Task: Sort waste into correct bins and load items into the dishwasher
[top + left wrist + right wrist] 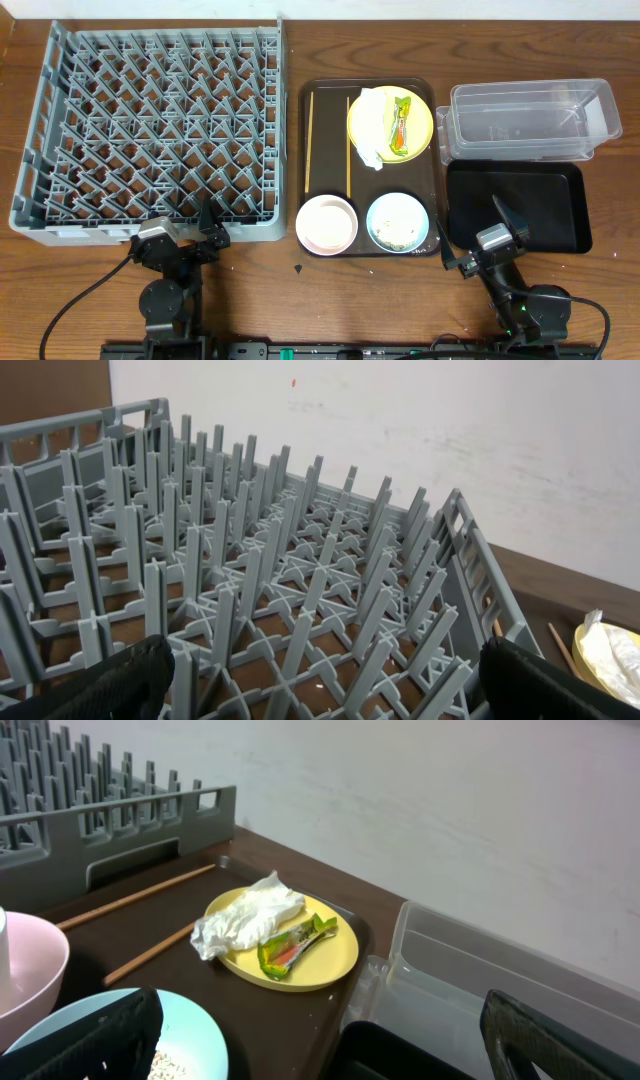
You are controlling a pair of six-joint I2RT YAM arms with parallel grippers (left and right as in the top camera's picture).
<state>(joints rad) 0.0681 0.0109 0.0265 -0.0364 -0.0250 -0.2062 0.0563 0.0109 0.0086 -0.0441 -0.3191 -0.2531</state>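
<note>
- Nearest, the left gripper (211, 229) hangs at the front edge of the grey rack (160, 130), jaws spread wide and holding nothing.
- Likewise, the right gripper (478, 238) sits by the near corner of the black tray (520, 205), jaws wide apart with nothing between them.
- On the near end of the brown tray (370, 83), a white bowl (327, 223) stands beside a blue bowl (398, 222) holding pale rice scraps (396, 234).
- The white bowl looks pinkish in the right wrist view and seems to hold a small cup.
- Farther back, two chopsticks (310, 140) lie lengthwise and apart.
- The yellow plate (420, 115) carries a crumpled napkin (372, 125) and a green-and-orange wrapper (401, 127), its print too small to read.
- Behind the black tray stands the clear tub (530, 120).
- Only the left wrist view shows the rack's pegs upright, close up.
</note>
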